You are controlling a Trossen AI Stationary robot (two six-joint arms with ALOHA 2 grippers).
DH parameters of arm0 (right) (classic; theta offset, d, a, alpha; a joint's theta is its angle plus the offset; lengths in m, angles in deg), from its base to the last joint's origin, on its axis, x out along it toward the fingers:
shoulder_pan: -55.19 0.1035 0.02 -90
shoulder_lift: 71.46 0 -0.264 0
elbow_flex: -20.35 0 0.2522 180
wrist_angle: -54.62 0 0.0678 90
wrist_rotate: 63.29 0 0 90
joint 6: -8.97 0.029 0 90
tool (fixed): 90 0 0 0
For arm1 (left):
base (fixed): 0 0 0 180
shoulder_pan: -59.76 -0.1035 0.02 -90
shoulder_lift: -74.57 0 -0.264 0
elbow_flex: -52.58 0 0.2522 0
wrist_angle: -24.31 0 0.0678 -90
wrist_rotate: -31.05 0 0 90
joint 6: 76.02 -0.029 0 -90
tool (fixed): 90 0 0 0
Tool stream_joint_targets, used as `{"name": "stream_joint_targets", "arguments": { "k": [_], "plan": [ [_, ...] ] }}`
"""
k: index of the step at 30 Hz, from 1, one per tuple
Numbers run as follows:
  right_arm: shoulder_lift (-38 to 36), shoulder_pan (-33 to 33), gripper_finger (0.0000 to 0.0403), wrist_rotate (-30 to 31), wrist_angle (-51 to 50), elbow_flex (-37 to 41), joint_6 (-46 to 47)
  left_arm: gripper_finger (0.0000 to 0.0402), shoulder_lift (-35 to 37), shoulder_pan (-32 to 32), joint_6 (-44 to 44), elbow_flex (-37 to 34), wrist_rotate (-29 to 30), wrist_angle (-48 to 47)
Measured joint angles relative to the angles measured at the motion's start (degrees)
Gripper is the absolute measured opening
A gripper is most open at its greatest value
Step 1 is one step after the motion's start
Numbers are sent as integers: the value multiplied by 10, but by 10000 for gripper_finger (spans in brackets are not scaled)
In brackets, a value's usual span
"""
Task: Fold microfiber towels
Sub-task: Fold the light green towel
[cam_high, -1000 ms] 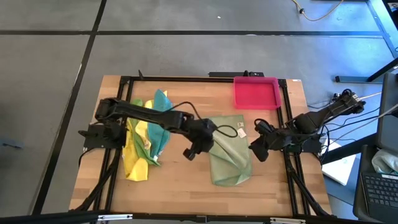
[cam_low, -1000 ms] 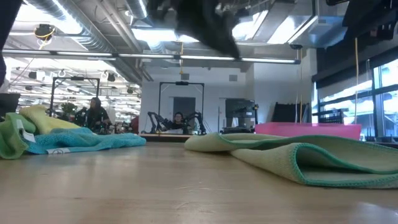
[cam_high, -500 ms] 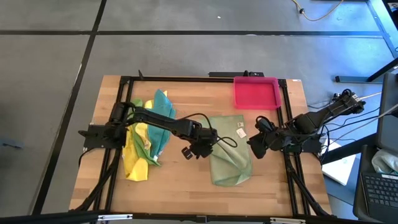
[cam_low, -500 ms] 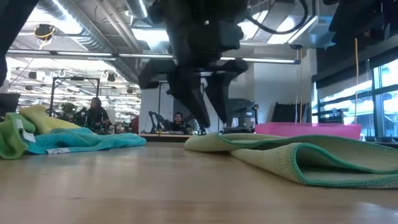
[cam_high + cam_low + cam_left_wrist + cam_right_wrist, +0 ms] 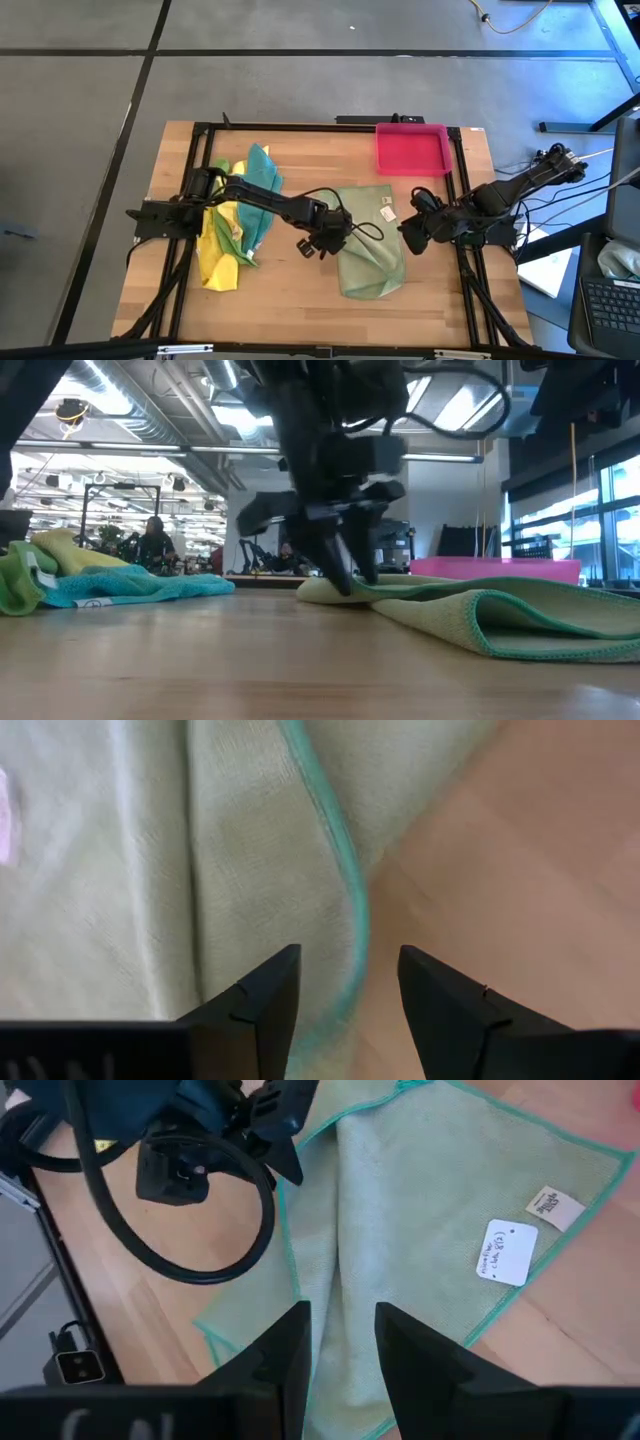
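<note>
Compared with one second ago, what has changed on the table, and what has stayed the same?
The left gripper has come down to the left edge of the pale olive towel, its open fingers either side of the teal hem; nothing is gripped yet. The right gripper, the towel pile and the pink tray stayed as they were.

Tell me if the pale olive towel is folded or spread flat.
Partly folded: the pale olive towel has one side doubled over itself, a rounded fold edge showing in the low view.

Pink-red tray (image 5: pixel 411 148) at the wooden table's (image 5: pixel 290 290) far right corner.
</note>
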Motion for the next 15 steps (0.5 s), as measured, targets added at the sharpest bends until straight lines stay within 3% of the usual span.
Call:
{"name": "stream_joint_targets", "arguments": {
  "k": [5,12,15],
  "plan": [
    [11,0,116,0,1,18,4,123,0,2,14,0,10,6],
    [28,0,116,-4,12,52,50,17,0,3,68,0,8,5],
    [35,0,116,-3,23,71,56,7,0,5,83,0,7,-1]
  ]
}}
